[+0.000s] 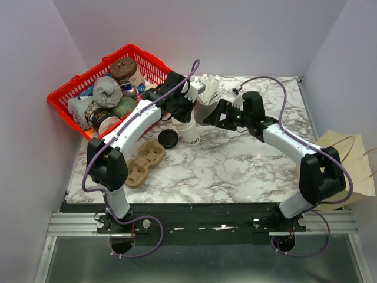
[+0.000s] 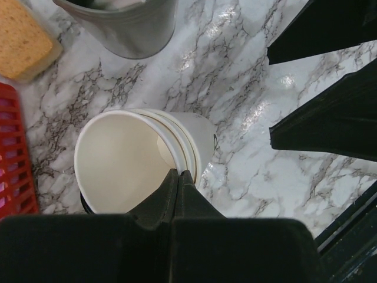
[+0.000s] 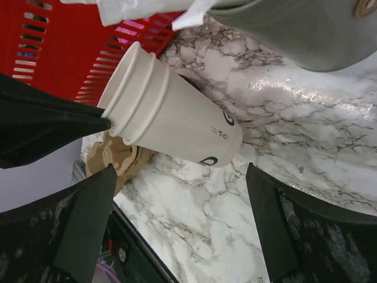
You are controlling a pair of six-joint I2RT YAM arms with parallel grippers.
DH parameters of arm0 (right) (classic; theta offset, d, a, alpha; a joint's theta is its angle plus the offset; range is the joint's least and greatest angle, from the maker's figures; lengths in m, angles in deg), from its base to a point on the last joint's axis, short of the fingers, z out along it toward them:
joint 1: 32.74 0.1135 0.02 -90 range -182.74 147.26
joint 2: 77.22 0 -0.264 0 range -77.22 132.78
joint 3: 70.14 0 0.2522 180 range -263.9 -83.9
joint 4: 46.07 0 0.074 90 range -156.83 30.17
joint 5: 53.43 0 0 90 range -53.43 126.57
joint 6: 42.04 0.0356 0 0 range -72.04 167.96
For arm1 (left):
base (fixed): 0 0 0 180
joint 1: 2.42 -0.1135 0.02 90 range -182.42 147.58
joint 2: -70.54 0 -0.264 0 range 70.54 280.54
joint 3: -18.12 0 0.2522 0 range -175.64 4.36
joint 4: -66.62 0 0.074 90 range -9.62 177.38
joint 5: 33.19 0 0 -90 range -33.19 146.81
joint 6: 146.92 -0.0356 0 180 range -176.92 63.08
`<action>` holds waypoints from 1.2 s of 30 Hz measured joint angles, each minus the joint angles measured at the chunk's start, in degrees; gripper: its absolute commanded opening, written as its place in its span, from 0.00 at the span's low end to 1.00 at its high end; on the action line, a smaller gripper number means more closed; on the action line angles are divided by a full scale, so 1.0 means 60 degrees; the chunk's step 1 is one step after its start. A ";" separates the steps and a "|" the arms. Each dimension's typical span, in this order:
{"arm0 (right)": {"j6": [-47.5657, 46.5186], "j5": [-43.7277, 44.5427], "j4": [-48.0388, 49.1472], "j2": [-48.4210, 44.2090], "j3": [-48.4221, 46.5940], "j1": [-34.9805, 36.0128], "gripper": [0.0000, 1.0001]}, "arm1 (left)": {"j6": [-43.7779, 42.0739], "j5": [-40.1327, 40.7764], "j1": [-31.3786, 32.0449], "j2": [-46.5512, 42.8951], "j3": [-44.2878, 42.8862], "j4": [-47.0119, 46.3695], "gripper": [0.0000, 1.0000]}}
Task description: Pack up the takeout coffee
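left arm [image 1: 132, 127] and right arm [image 1: 283, 138] forward and inward, left pincer [image 2: 179, 177] tight together, right pincer [image 3: 181, 171] wide apart

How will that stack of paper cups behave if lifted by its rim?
Likely light: the stack of paper cups looks empty inside. Its thin rim may flex where the left gripper pinches. Nested cups could slip apart.

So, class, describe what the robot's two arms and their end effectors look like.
Both the left arm and the right arm have white links between bulky black joints. A thin purple cable loops along each. The left end effector and right end effector are black, with two tapering fingers.
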 measured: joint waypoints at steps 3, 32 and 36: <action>0.0331 -0.0160 0.0335 0.0193 0.0197 0.0106 1.00 | 0.0135 -0.0175 0.0000 -0.0011 0.0127 0.0040 0.00; 0.1297 -0.0248 0.0973 0.0856 0.0288 0.0299 1.00 | 0.0605 -0.1042 0.0317 -0.0142 0.0131 0.0109 0.00; 0.1293 -0.0197 0.0892 0.0998 0.0168 0.0321 1.00 | 0.0499 -0.0907 0.0324 -0.0142 0.0131 0.0153 0.00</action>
